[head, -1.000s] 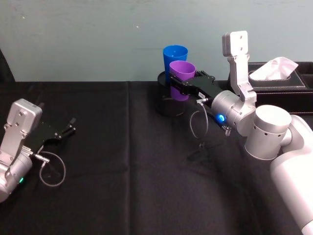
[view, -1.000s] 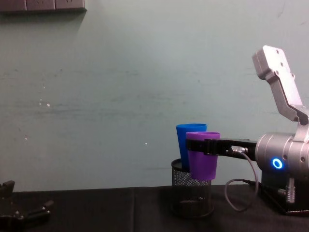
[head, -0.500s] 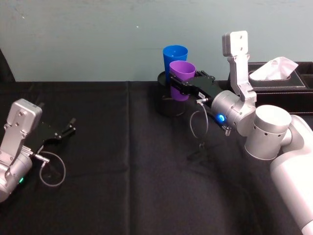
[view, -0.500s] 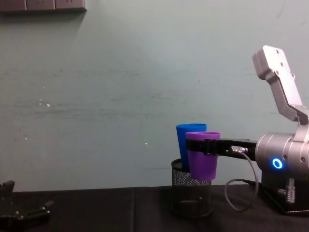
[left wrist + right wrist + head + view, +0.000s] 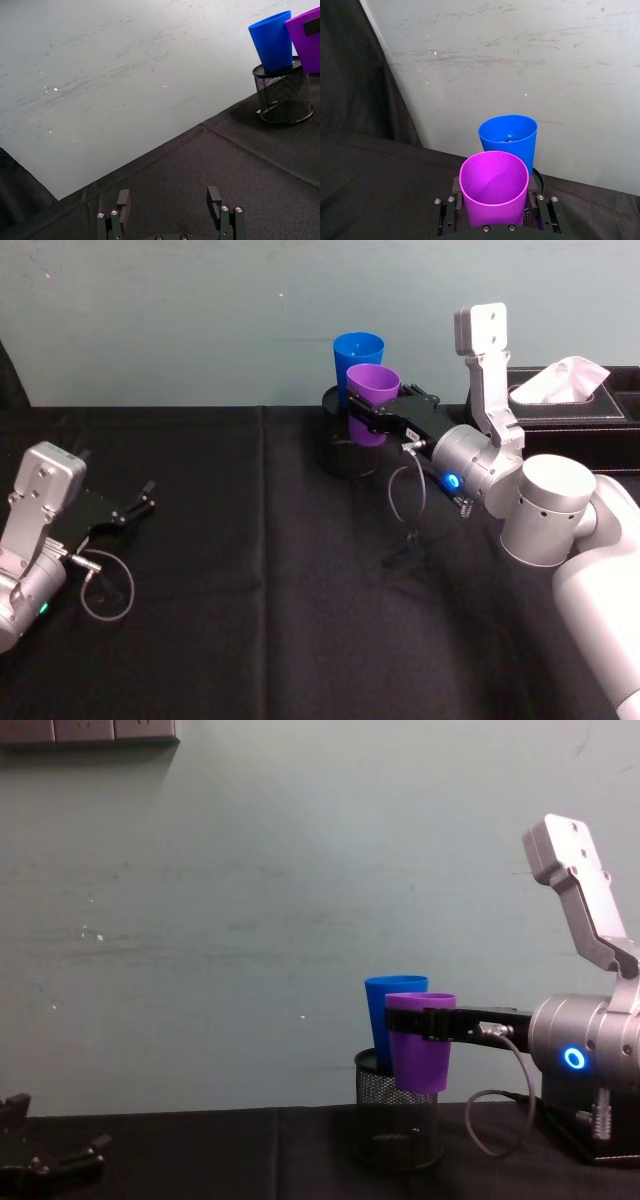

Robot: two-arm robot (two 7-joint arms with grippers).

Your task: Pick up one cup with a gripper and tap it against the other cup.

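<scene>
Head view: across the black-clothed table (image 5: 250,590), the silver-grey right arm (image 5: 490,475) reaches forward and to the left from the right side. Its forearm lies nearly level, a bracket stands up from the wrist, and a blue ring light (image 5: 453,481) glows on it. The right gripper (image 5: 366,412) is closed on the purple cup (image 5: 373,390), one flat black jaw pressed to each side of the wall just under the rolled rim, so the cup hangs upright and clear of the cloth.

The left arm rests low at the table's left. The left gripper (image 5: 146,498) is well apart from the cups, fingers spread with nothing between them.

A black tissue box (image 5: 570,405) sits behind the right arm. The black mesh pen holder (image 5: 340,450) stands at the back of the table with the blue cup (image 5: 358,348) upright on top of it. The purple cup is just in front of the blue one, with its rim a little lower.

From the side, the chest view shows the purple cup's base (image 5: 420,1082) hanging lower than the holder's rim (image 5: 372,1060), which the head view does not make plain. The right wrist view looks down into both open mouths, with the purple rim (image 5: 494,165) overlapping the blue wall (image 5: 507,137). Whether the two cups touch cannot be told.
</scene>
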